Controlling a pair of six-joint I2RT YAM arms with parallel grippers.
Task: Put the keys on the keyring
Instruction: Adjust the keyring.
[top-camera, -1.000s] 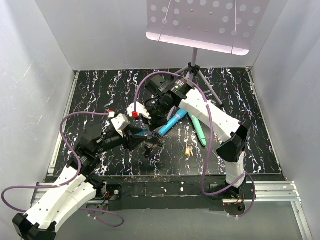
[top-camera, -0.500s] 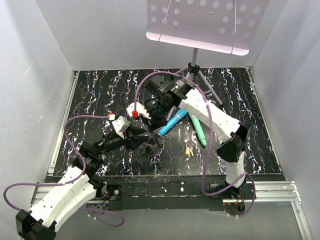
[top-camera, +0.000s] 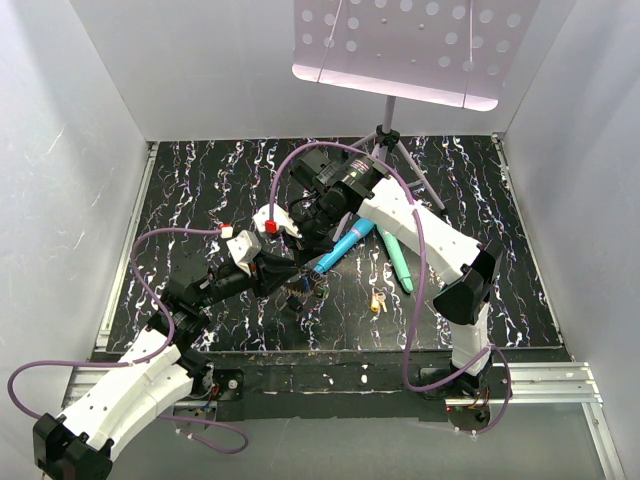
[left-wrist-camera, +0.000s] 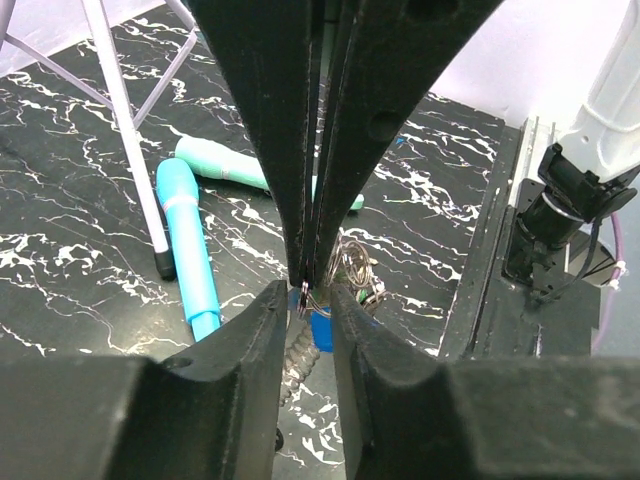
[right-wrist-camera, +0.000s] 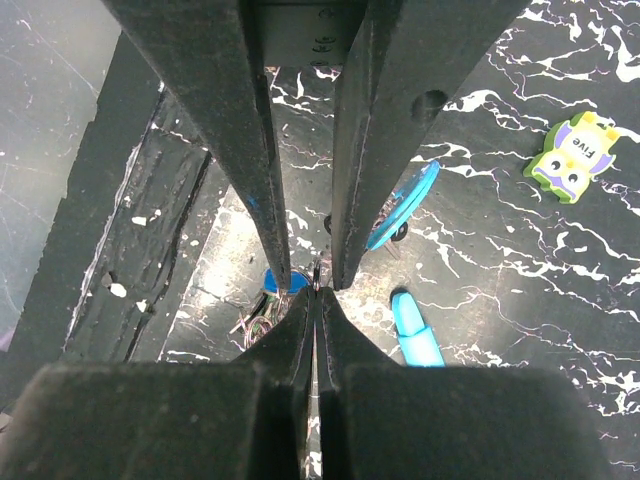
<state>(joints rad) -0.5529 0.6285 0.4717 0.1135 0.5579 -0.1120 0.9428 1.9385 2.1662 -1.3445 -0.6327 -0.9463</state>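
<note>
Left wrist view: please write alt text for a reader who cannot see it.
The left claw, slightly open, points up from the bottom at the shut right claw hanging from the top, with a keyring bunch held at their tips above a black marbled table. A blue stick and a teal stick lie at left.

The left arm (top-camera: 130, 385) and right arm (top-camera: 412, 215) wear white moulded shells over black joints. A purple cable (top-camera: 165, 231) loops along each. Red squares (top-camera: 270, 227) mark the white wrist housings (top-camera: 243, 247). The left end effector (left-wrist-camera: 307, 297) and right end effector (right-wrist-camera: 315, 292) have 2 black tapering fingers (left-wrist-camera: 240, 360) apiece.
</note>
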